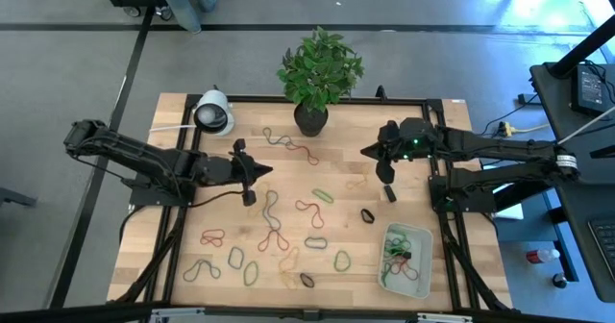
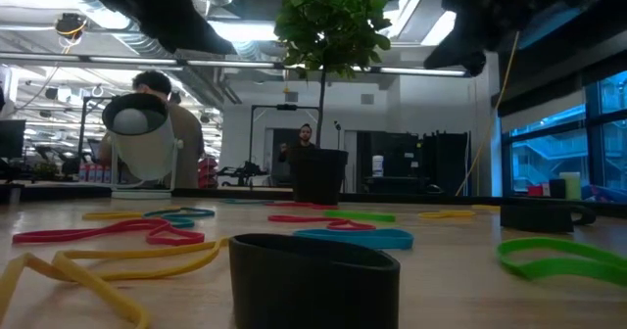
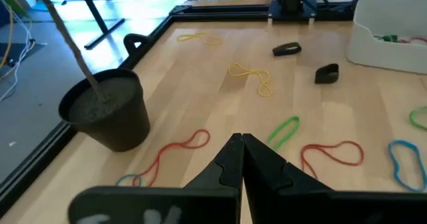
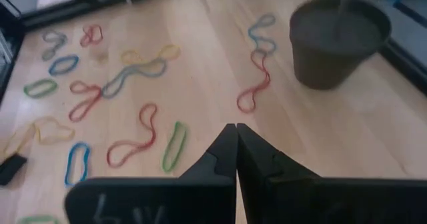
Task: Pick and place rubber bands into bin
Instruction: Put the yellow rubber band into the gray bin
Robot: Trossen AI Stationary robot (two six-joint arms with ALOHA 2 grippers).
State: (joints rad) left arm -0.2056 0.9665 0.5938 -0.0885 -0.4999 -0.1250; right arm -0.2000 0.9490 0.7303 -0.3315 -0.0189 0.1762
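Many rubber bands lie flat on the wooden table: a green one (image 1: 323,195), a red one (image 1: 212,236), a black one (image 1: 367,214), and a green one (image 3: 283,131) just ahead of my left gripper. The pale bin (image 1: 408,229) stands at the near right with several bands inside (image 1: 396,258); the left wrist view shows its wall (image 3: 387,47). My left gripper (image 1: 261,169) hangs shut above the table's left middle, holding nothing. My right gripper (image 1: 368,152) hangs shut above the right middle, near the pot, also holding nothing.
A dark plant pot (image 1: 310,119) stands at the far middle, between the two grippers. A white round device (image 1: 213,112) sits at the far left corner. A black band (image 2: 313,270) lies close to the near edge. Black frame rails run along the table's edges.
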